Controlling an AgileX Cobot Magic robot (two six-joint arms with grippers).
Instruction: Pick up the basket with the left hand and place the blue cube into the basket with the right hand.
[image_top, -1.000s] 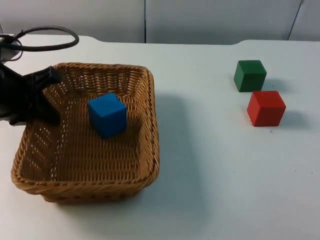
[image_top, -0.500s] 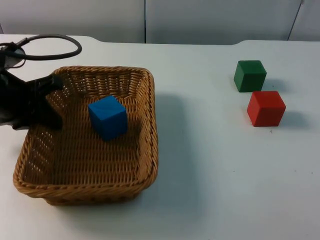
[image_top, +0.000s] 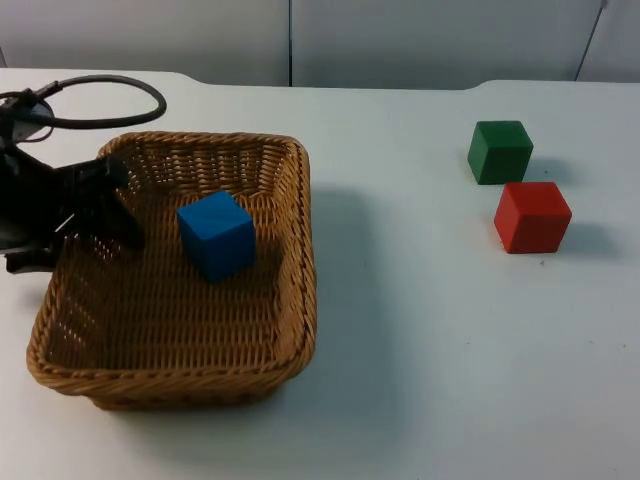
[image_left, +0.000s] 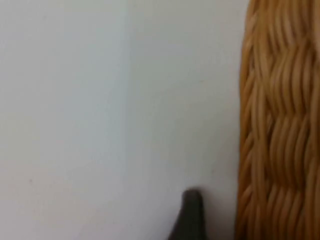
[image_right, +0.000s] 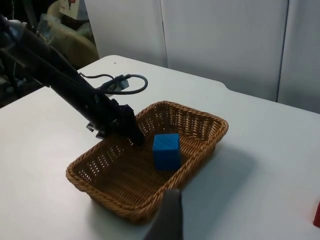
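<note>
The wicker basket (image_top: 305, 250) stands on the white table at the left, with the blue cube (image_top: 215, 235) lying inside it. My left gripper (image_top: 72, 250) is open and straddles the basket's left wall, one finger inside and one outside. In the left wrist view the outer fingertip (image_left: 190, 215) stands a little apart from the basket wall (image_left: 275, 125). The right wrist view looks from a distance at the basket (image_right: 190, 111), the blue cube (image_right: 166, 150) and the left gripper (image_right: 116, 136). My right gripper's fingertip (image_right: 167, 215) is bare, and that arm waits away from the basket.
A green cube (image_top: 500, 150) and a red cube (image_top: 532, 216) sit close together at the table's right side. A wide stretch of bare table lies between them and the basket.
The basket has settled a little on the table. My left gripper's fingers, shut on the left rim before, have spread apart, the inner one moving further into the basket.
</note>
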